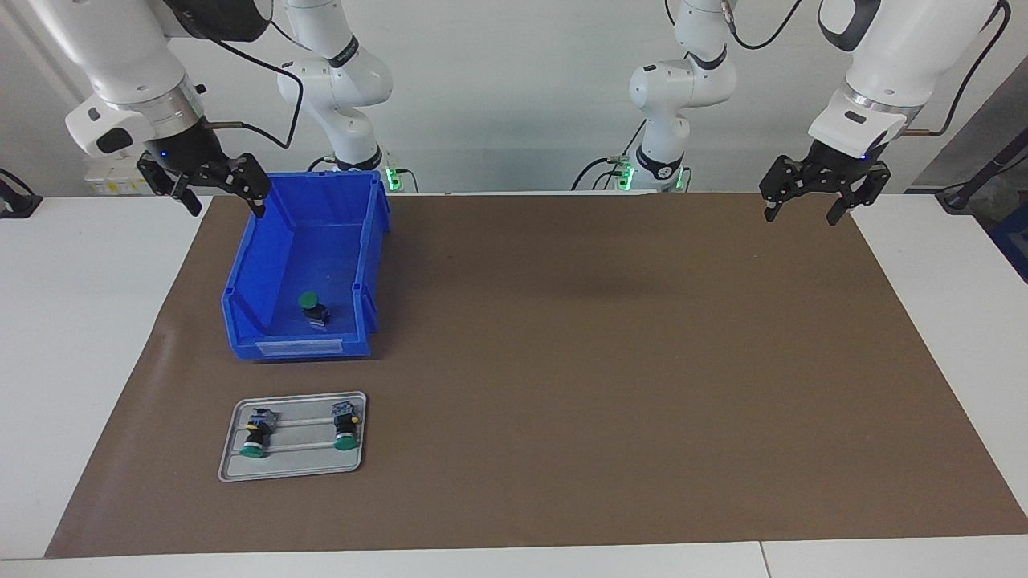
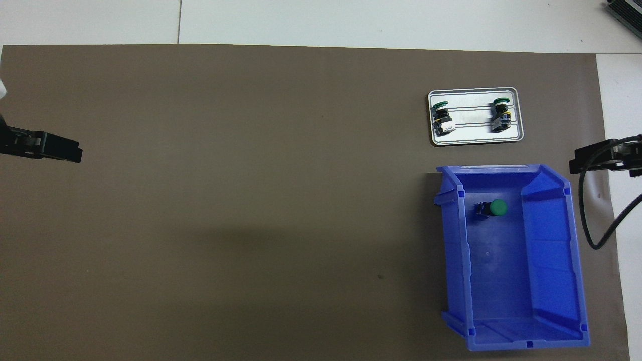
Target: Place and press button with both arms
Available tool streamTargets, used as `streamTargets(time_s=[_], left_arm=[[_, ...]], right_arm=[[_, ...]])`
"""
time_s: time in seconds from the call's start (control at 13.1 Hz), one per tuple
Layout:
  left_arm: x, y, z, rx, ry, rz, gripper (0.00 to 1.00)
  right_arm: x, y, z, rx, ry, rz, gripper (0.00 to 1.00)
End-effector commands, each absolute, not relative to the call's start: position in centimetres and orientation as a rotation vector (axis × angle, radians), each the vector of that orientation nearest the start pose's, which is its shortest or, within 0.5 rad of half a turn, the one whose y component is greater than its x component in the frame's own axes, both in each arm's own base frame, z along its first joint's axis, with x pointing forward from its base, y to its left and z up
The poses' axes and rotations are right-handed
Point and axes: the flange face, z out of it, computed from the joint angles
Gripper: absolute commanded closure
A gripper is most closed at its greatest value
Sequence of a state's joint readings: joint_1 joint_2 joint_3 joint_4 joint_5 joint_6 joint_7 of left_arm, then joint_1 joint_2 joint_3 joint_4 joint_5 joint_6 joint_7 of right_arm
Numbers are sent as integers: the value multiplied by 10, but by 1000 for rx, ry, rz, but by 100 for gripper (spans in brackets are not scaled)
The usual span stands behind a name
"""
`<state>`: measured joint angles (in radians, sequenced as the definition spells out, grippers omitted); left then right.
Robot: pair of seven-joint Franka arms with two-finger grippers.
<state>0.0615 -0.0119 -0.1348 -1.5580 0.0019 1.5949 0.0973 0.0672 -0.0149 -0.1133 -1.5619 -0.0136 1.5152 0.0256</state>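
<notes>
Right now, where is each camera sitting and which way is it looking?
Facing view: high across the table, looking at the robots; only the lower parts of both arms show, left gripper and right gripper raised with fingers open.
Overhead view: high above the middle of the table, looking straight down; only the gripper tips show at the edges.
Both share the blue bin holding one button, and the metal tray with two buttons.
</notes>
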Motion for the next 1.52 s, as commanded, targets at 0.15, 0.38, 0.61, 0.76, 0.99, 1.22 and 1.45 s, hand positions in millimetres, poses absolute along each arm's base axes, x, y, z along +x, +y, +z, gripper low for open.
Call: streamTargets(time_s=[0.15, 0.38, 0.61, 0.76, 0.99, 1.22, 1.45], left_arm=[[546, -37, 639, -3109, 251, -61, 0], [546, -38, 640, -3109, 253, -64, 0], [546, -37, 640, -3109, 253, -64, 0], [546, -37, 640, -3109, 253, -64, 0], [546, -37, 640, -3109, 251, -64, 0], [546, -37, 639, -3109, 251, -61, 0], [546, -38, 640, -3109, 256, -64, 0]], right_arm=[[532, -28, 636, -3146, 129, 39, 0], [532, -25, 637, -3159, 115, 35, 0], [531, -26, 637, -3163, 104, 56, 0], [530, -26, 638, -3163, 56, 62, 0], [528, -27, 635, -3164, -46, 71, 0], [528, -30, 635, -3170, -29, 76, 0], [528, -35, 636, -3172, -5, 64, 0]])
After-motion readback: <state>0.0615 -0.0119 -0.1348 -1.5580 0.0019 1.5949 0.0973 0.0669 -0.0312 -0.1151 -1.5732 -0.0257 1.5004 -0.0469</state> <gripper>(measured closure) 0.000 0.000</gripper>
